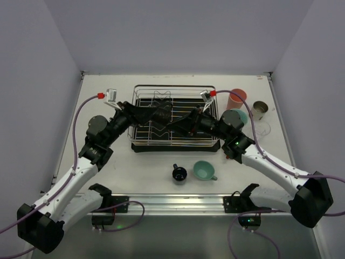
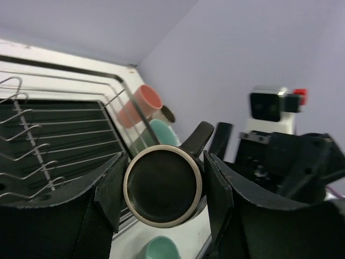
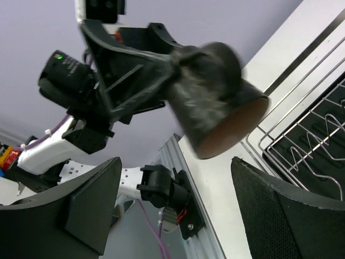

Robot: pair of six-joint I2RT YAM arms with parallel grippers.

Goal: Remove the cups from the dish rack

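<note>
The silver wire dish rack (image 1: 175, 137) on its black tray stands mid-table. My left gripper (image 1: 151, 109) reaches over it from the left. In the left wrist view the left gripper (image 2: 163, 189) is shut on a black mug (image 2: 163, 186), its ringed bottom facing the camera and its handle up to the right. My right gripper (image 1: 182, 125) faces it from the right; in the right wrist view it (image 3: 172, 199) is open and empty, with the held black mug (image 3: 215, 102) just above its jaws. No other cup shows inside the rack.
Right of the rack stand a pink tumbler (image 1: 237, 99), a mint mug (image 1: 235, 117), a metal cup (image 1: 260, 109) and a clear glass (image 1: 262, 128). In front of the rack stand a small black cup (image 1: 179, 174) and a mint mug (image 1: 205, 170).
</note>
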